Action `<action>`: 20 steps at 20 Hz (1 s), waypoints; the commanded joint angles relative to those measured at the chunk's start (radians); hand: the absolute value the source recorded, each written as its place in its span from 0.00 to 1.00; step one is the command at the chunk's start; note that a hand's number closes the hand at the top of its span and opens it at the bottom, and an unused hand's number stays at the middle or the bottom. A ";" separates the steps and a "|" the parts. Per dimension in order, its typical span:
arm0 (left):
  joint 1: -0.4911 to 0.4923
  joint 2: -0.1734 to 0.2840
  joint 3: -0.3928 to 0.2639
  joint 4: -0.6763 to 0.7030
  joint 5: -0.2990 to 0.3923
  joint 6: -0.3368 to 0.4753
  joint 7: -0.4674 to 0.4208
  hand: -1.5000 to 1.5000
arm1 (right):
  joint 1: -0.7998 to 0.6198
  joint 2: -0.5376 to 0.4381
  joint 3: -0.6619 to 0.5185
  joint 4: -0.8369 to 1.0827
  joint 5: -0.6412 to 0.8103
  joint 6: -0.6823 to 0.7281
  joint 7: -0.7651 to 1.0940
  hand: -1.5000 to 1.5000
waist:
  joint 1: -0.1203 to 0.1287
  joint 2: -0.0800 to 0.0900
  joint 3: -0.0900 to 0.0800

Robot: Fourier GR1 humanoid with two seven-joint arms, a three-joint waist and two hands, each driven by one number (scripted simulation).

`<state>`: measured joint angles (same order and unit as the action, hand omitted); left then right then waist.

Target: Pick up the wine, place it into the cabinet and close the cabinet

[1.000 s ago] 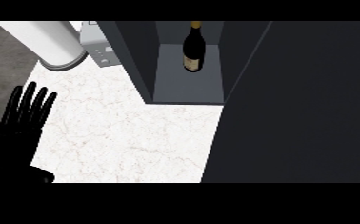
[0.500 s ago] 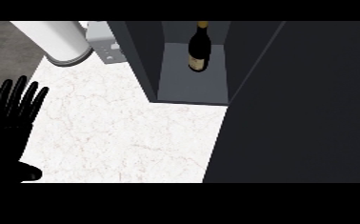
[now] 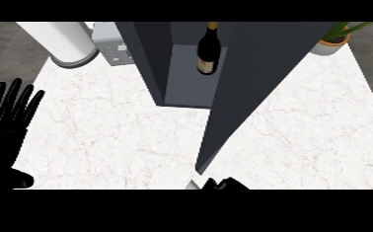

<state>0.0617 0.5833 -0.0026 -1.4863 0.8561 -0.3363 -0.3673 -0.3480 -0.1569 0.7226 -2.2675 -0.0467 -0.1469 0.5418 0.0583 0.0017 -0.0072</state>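
Dark glass wine (image 3: pixel 207 51) in grey cabinet (image 3: pixel 191 85)

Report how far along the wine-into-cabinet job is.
Done: the dark glass wine bottle stands upright inside the dark grey cabinet. In hand: the tall dark cabinet door is partly swung, with the right hand at its lower edge near the frame's bottom. The open black left hand rests at the left edge. Left: shutting the door fully.
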 commanded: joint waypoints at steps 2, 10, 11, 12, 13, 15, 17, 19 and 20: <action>-0.014 -0.022 0.006 0.026 -0.022 0.004 -0.015 0.00 | -0.333 0.151 0.008 0.250 -0.016 -0.143 0.067 1.00 | -0.012 0.001 0.003; 0.032 -0.009 0.064 0.056 -0.022 -0.082 -0.033 0.00 | -0.644 0.156 -0.221 0.604 -0.237 -0.180 0.002 1.00 | -0.026 0.002 0.006; 0.024 -0.008 0.071 0.074 -0.025 -0.072 -0.014 0.00 | -0.651 0.156 -0.172 0.644 -0.251 -0.209 -0.058 1.00 | -0.031 0.001 0.006; 0.000 -0.008 0.074 0.101 -0.042 -0.081 -0.025 0.00 | -0.640 0.156 -0.168 0.699 -0.265 -0.219 -0.117 1.00 | -0.031 0.003 0.006; -0.011 0.023 0.111 0.104 0.005 -0.090 0.011 0.00 | -0.660 0.156 -0.224 0.703 -0.293 -0.190 -0.100 1.00 | -0.035 0.002 0.006; 0.054 -0.001 0.107 0.069 -0.022 -0.118 -0.023 0.00 | -0.641 0.157 -0.232 0.764 -0.318 -0.153 -0.150 1.00 | -0.034 0.001 0.007; -0.050 -0.020 0.097 0.091 -0.027 -0.051 0.031 0.00 | -0.690 0.157 -0.215 0.802 -0.362 -0.201 -0.136 1.00 | -0.041 0.001 0.007; -0.004 -0.008 0.130 0.077 0.005 -0.087 0.040 0.00 | -0.596 0.157 -0.293 0.776 -0.334 -0.113 -0.138 1.00 | -0.048 -0.001 0.007; -0.013 -0.012 0.142 0.124 -0.017 -0.117 0.006 0.00 | -0.615 0.157 -0.268 0.838 -0.356 -0.146 -0.193 1.00 | -0.044 0.000 0.007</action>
<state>0.0508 0.5734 0.1085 -1.3904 0.8399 -0.4220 -0.3565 -0.9700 -0.0010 0.4899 -1.5184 -0.3674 -0.3110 0.4135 0.0171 0.0015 -0.0007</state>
